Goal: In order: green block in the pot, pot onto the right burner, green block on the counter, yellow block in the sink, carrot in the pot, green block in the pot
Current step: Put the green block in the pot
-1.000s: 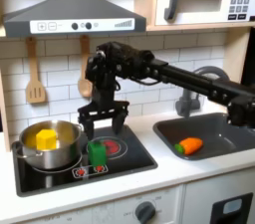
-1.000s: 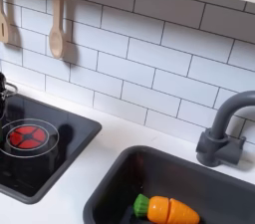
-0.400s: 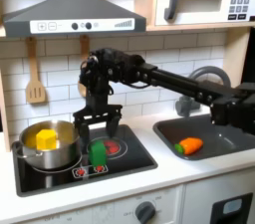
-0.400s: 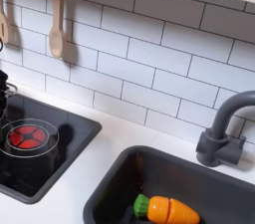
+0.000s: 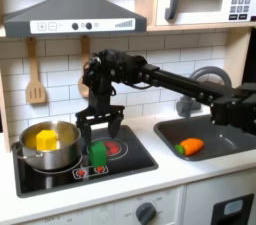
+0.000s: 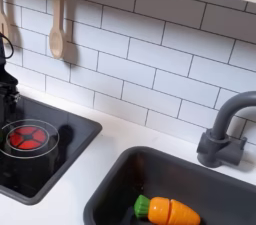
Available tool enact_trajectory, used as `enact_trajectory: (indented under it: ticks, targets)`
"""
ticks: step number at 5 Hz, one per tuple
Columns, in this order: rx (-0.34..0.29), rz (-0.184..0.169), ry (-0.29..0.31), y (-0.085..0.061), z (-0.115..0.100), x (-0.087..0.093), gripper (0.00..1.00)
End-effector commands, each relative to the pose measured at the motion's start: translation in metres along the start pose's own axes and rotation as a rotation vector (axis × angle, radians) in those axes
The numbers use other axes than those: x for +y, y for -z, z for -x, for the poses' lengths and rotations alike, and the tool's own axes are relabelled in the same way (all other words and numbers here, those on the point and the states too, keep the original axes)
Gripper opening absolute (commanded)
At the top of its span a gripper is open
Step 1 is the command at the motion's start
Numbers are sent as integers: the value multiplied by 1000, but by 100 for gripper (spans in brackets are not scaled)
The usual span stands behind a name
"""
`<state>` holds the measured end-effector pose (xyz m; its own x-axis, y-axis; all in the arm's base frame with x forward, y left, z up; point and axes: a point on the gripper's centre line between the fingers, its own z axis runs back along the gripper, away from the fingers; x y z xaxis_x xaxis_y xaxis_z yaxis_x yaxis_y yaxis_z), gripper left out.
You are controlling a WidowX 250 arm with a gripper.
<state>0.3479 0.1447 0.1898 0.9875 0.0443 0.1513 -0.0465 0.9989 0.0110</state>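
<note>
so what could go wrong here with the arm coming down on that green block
The end effector hangs open just above the green block, which stands on the black stovetop close to the pot. A slightly off descent could tip the block or knock it away. The pot's rim is near, so a finger might clip it. The yellow block already sits inside, leaving less room.

Frontal wide view, close sink-side view

A single black arm [image 5: 165, 77] is seen in the first exterior view, built of boxy matte links joined by bulkier rounded joint housings. The hand [image 5: 100, 129] is black as well, ending in two short, flat fingers [image 5: 85, 127]. A cable loop shows near the wrist; screws and markings cannot be made out.
</note>
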Motion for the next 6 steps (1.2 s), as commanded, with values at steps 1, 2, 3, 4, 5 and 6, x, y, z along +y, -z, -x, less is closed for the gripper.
enact_trajectory:
  ticks: [1, 2, 3, 4, 5, 6]
  targets:
    - [18, -8, -2, 9, 1, 1, 100]
    - [32, -19, 1, 18, 4, 1, 100]
    - [43, -15, 1, 24, 5, 1, 100]
    - [56, -8, 4, 29, 5, 1, 100]
    - [70, -6, 4, 37, 6, 1, 100]
    - [73, -3, 8, 42, 4, 1, 100]
